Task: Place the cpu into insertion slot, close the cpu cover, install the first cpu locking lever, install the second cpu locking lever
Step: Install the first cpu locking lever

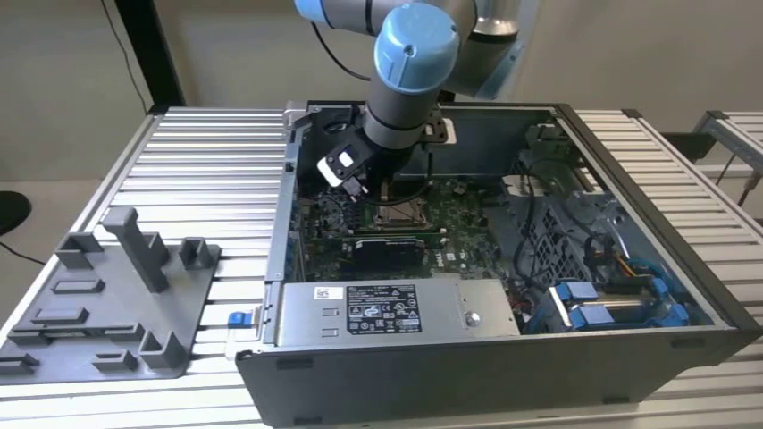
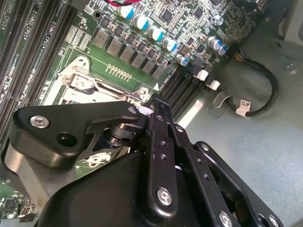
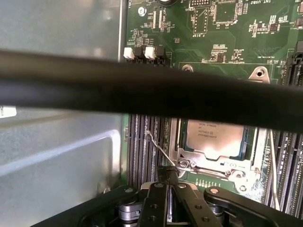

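Table [image 1: 203, 170] of ribbed metal slats carries, nearest the exterior camera, a grey fixture tray [image 1: 107, 313] at the exterior view's left, with an open computer case [image 1: 477, 375] beside it. Just inside the case's near wall lies a grey labelled power supply box [image 1: 394, 308]; blue drive brackets [image 1: 596, 308] sit toward the exterior view's right. Beyond the box is the green circuit board [image 1: 459, 223], with a long black slot [image 1: 384, 253] and then the insertion slot [image 1: 403, 213] behind it. The cpu [image 3: 215, 137] sits in the insertion slot, silvery top up. The cpu cover [image 3: 213, 164] is down, framing the chip through its window. The gripper [image 3: 168, 171] hangs low over the board at one corner of the cover. Its fingertips [image 2: 154, 105] are drawn together to a point in both wrist views. A thin wire lever [image 3: 158, 147] slants away from that corner over the neighbouring black slots. Its near end meets the fingertips, but I cannot tell whether it is pinched between them. A second wire lever [image 3: 274, 165] runs along the opposite side of the cover; seated or not, I cannot tell. A thick black cable [image 3: 142, 90] crosses close to the first wrist camera. The second wrist view shows a row of capacitors [image 2: 151, 33] past the socket. Farther back, the arm [image 1: 412, 54] with its blue joint cap rises out of the case toward the back wall.
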